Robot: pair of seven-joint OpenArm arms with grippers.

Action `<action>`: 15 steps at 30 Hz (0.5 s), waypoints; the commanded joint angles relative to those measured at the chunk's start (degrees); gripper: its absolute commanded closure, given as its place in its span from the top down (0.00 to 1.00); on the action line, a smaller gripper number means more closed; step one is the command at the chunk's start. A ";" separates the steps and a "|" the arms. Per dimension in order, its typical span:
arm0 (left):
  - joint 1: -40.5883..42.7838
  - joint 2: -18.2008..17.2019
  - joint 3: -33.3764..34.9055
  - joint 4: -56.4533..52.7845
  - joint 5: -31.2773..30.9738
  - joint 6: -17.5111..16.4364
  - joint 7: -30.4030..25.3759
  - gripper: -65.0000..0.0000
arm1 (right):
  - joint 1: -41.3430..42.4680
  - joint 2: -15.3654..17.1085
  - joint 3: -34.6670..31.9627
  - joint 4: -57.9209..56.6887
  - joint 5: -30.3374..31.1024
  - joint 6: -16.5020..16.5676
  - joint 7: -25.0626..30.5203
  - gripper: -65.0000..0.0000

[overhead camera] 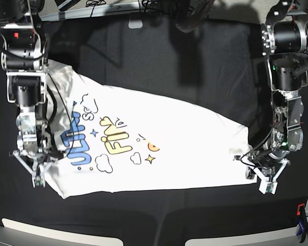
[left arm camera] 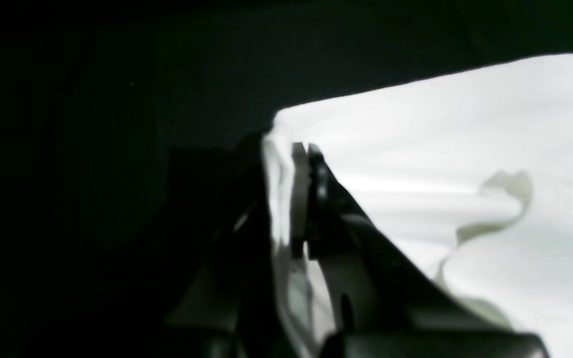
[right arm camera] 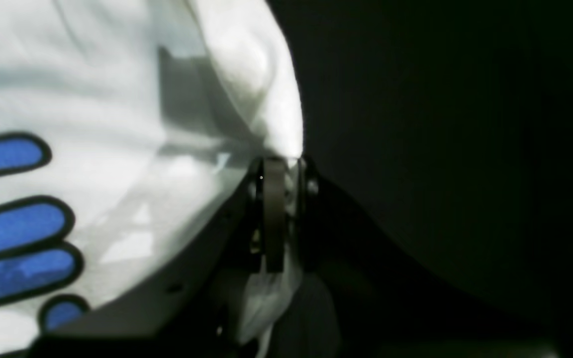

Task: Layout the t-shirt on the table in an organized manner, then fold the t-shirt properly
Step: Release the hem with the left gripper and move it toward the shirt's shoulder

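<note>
Both grippers are clenched on the shirt [overhead camera: 159, 154], printed side up on the table [overhead camera: 195, 56]: right gripper [overhead camera: 38, 171] at its nine o'clock end, left gripper [overhead camera: 262, 177] at three o'clock. Its long axis runs straight between them.

You are looking at a white t-shirt [overhead camera: 159, 148] showing blue, yellow and orange letters — lying on a black table [overhead camera: 159, 215].

T-shirt [overhead camera: 159, 143] lies on table [overhead camera: 159, 215] (spread between grippers).
</note>
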 commanded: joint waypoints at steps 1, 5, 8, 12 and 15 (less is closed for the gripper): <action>-1.99 -0.70 -0.20 0.98 -0.42 0.26 -1.75 0.00 | 2.71 0.92 0.22 0.83 -0.63 -0.44 1.40 0.00; -3.80 -0.68 -0.20 0.98 -0.24 0.26 -2.43 0.00 | 4.20 0.92 0.22 0.83 -0.63 -0.26 1.09 0.00; -5.90 -0.66 -0.20 0.94 0.00 0.28 -3.04 0.00 | 4.55 0.90 0.22 0.83 -0.61 -0.22 1.07 0.00; -9.11 -0.66 -0.20 -1.27 0.00 0.26 -3.87 0.00 | 4.55 0.90 0.22 0.83 -0.59 -0.22 0.87 0.00; -11.78 -0.66 -0.20 -6.54 0.02 0.26 -5.22 0.00 | 4.55 0.90 0.22 0.83 -0.59 -0.22 0.59 0.00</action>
